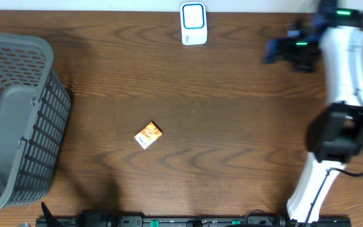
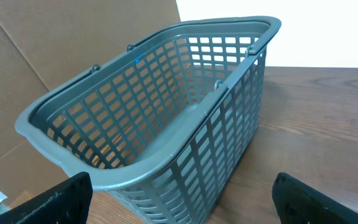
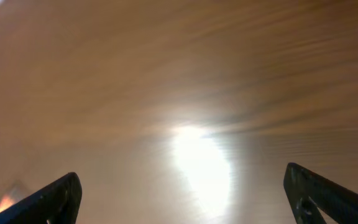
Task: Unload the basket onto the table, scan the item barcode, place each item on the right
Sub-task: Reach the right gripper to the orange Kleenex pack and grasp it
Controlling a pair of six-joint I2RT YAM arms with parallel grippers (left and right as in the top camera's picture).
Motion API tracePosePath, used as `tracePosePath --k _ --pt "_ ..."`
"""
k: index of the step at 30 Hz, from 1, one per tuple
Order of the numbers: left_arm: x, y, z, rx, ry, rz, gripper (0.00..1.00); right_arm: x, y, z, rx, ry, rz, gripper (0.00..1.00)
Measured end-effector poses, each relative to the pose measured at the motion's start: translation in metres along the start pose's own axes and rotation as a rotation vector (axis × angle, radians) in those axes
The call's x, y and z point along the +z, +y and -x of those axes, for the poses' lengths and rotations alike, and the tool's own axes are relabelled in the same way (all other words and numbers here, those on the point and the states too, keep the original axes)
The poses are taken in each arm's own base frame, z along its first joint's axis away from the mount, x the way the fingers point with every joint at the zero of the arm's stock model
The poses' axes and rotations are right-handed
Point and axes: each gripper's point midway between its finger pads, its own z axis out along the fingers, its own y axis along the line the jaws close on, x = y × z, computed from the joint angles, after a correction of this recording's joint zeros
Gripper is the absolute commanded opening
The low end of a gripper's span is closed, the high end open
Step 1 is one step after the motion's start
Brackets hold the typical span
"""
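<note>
The item is a small orange and white packet (image 1: 148,135) lying flat on the wooden table, left of centre. A white and blue scanner (image 1: 193,24) stands at the table's far edge. My right gripper (image 1: 275,50) hovers at the far right, pointing left, well apart from both. In the blurred right wrist view that gripper (image 3: 188,199) is open over bare wood, with nothing between its fingers. My left gripper (image 2: 182,205) is open too, facing the grey basket (image 2: 166,106), and holds nothing.
The grey plastic basket (image 1: 17,113) fills the table's left side and looks empty inside. The right arm's white body (image 1: 342,94) runs along the right side. Bare wood lies between the packet, the scanner and the right gripper.
</note>
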Motion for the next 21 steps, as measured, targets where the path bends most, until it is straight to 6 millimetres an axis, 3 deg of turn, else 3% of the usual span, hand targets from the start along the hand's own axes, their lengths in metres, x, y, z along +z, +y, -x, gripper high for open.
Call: tracePosePath --k 2,4,6,7,13,15,21 --pt "0.000 0.000 0.000 0.000 0.000 0.000 0.93 0.027 0.054 -0.020 -0.084 0.080 0.045 0.99" --pt "0.000 0.000 0.000 0.000 0.000 0.000 0.93 0.064 0.118 -0.061 -0.250 0.210 0.073 0.99" --pt "0.000 0.000 0.000 0.000 0.000 0.000 0.93 0.083 0.149 -0.092 -0.362 0.285 0.070 0.99" --pt "0.000 0.000 0.000 0.000 0.000 0.000 0.93 0.099 0.177 -0.120 -0.473 0.330 0.054 0.99" --pt "0.000 0.000 0.000 0.000 0.000 0.000 0.93 0.127 0.247 -0.195 -0.763 0.341 -0.039 0.99" --pt "0.000 0.000 0.000 0.000 0.000 0.000 0.93 0.135 0.263 -0.205 -0.847 0.283 -0.091 0.99" --pt "0.000 0.000 0.000 0.000 0.000 0.000 0.93 0.146 0.289 -0.207 -0.983 0.113 -0.213 0.99"
